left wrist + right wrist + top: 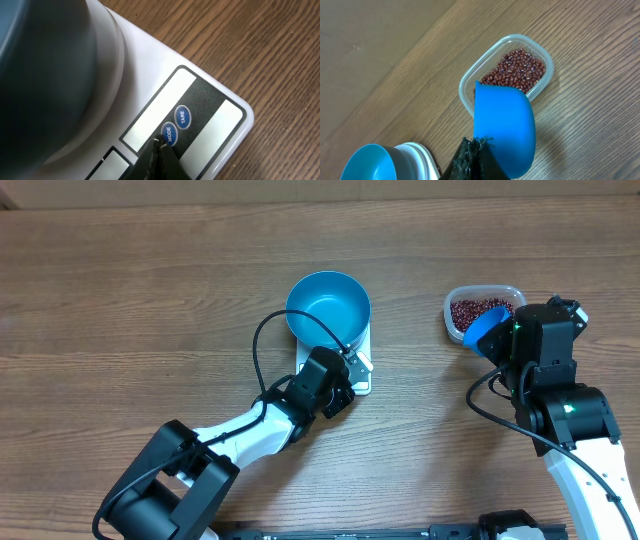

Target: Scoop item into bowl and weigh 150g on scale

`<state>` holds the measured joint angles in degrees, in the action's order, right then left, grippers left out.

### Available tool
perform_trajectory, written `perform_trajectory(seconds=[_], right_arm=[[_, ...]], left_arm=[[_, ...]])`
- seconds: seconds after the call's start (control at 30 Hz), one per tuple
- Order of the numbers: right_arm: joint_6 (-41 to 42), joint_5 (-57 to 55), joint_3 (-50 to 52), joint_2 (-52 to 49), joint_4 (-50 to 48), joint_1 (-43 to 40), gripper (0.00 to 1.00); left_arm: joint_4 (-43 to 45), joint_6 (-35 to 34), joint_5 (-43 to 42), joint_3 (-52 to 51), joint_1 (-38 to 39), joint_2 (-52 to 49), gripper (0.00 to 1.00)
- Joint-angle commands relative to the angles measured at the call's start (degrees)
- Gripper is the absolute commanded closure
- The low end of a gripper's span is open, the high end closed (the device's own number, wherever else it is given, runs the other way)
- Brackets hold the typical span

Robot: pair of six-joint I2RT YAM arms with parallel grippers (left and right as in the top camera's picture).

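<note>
While the overhead camera is looking straight down, the teal bowl is sitting on the white scale around the middle of the worktop, slightly toward its far edge. The left gripper is reaching over the scale's near edge, just beside the bowl. Toward the right edge, a clear tub is holding the red-brown beans. The right gripper is carrying a blue scoop over the tub's near rim.

From the left wrist, the left gripper is showing its fingers pressed together into one dark point. That point is meeting the edge of the blue MODE button, with the TARE button just beside it on the scale. The bowl is filling the left of this view, resting on the scale.

From the right wrist, the right gripper is clamping the scoop at its edge. The scoop is hanging above the tub, partly covering the beans. The bowl and scale are showing well apart from the tub.
</note>
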<state>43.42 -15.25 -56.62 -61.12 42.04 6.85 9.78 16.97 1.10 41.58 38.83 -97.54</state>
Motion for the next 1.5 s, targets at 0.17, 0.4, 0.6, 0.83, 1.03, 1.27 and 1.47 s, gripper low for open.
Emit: perform_trajectory(seconds=[0.17,0.4,0.6,0.83,1.03,1.27,1.47], right_arm=[[-0.37,-0.11,-1.86,0.5,-0.33,0.31,0.96],[-0.37,-0.13,-1.86,0.5,-0.33,0.31,0.96],[-0.37,-0.11,-1.86,0.5,-0.33,0.31,0.96],[-0.37,-0.11,-1.86,0.5,-0.33,0.31,0.96],[-0.37,-0.11,-1.86,0.5,-0.33,0.31,0.96],[-0.37,-0.11,-1.86,0.5,-0.33,0.31,0.96],[-0.37,-0.11,-1.86,0.5,-0.33,0.31,0.96]], left_arm=[[1.88,1.01,0.98,-0.17,-0.68,-2.86,0.96],[2.05,0.96,0.98,-0.17,-0.68,-2.86,0.96],[2.12,-2.69,4.02,-0.17,-0.68,-2.86,0.96],[2.23,-2.8,3.96,-0.17,-0.68,-2.86,0.96],[2.23,-2.56,3.74,-0.17,-0.68,-2.86,0.96],[2.16,-1.66,3.1,-0.17,-0.68,-2.86,0.96],[2.01,0.24,1.84,-0.17,-0.68,-2.86,0.96]])
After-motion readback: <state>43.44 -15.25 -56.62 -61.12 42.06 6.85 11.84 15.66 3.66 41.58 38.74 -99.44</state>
